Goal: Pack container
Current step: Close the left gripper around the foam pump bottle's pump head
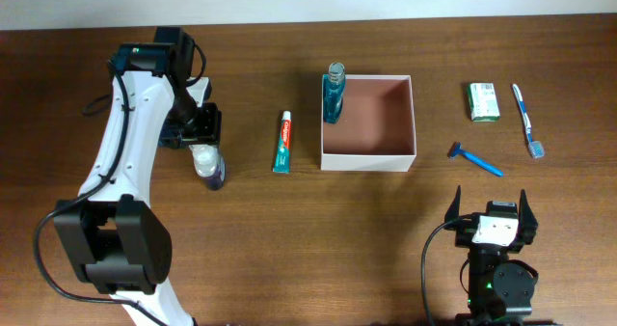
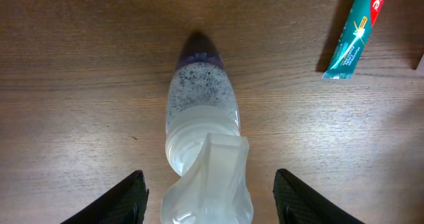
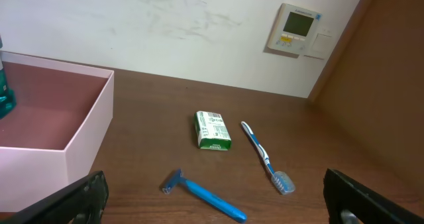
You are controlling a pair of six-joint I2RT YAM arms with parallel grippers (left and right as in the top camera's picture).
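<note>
The container [image 1: 367, 156], a square white-walled box with a reddish-brown inside, sits at table centre and holds an upright blue bottle [image 1: 334, 93] in its left corner. Its wall also shows in the right wrist view [image 3: 40, 161]. My left gripper [image 1: 205, 145] is partly open, its fingers on either side of a clear bottle with a purple base [image 2: 201, 151] standing on the table, not touching it. My right gripper [image 1: 490, 208] is open and empty near the front edge. Beyond it lie a blue razor [image 3: 205, 195], a green-and-white packet [image 3: 212, 130] and a toothbrush [image 3: 265, 158].
A toothpaste tube [image 1: 281, 142] lies between the clear bottle and the container; it also shows in the left wrist view [image 2: 354, 32]. In the overhead view the razor [image 1: 475, 159], packet [image 1: 483, 101] and toothbrush [image 1: 526, 120] lie right of the container.
</note>
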